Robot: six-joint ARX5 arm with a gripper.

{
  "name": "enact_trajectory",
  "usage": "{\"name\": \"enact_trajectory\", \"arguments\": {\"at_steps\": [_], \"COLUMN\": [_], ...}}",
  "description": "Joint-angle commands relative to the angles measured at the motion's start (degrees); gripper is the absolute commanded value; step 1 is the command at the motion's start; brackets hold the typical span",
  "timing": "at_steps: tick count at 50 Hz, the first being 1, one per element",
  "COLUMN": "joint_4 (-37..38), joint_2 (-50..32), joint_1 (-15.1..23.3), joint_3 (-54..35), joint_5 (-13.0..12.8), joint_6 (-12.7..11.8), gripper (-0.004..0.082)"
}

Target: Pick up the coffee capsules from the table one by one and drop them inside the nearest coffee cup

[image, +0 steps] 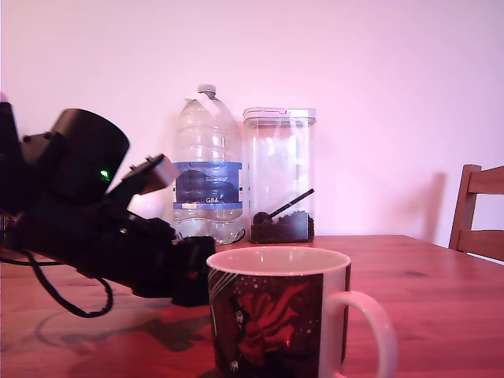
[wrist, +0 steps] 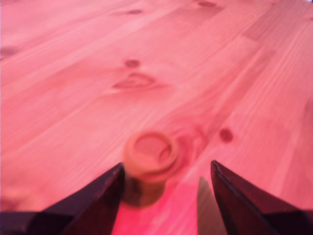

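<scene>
On the knotty wooden table (wrist: 146,58), the pincer (wrist: 166,196) gapes wide around a seemingly upright capsule (wrist: 148,164).

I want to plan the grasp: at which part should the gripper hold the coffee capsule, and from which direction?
Probably grip the coffee capsule across its round side wall, below the wider flat top. It stands upright on the table, so approach low and level, one open fingertip passing each side.
</scene>
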Motion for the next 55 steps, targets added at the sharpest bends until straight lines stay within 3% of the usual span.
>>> {"name": "enact_trajectory", "arguments": {"at_steps": [1,18,30,34,49,55], "joint_4": [-0.24,0.04,-0.26,-0.26,0.17,0.15], "joint_2": [2.47,3.04,3.04,3.04,3.02,2.60], "joint_1": [-0.35,-0.79,-0.74,-0.63,-0.61,-0.61], "joint_3": [0.22,0.39,0.39,0.39,0.39,0.39], "joint_5": [0.00,-0.83,-0.79,-0.68,-0.59,0.74], "joint_6": [-0.92,-0.87,-0.87,-0.87,-0.87,-0.87], "gripper": [0.0500,0.0490,0.0239,0.0198,0.0195,0.0187]}}
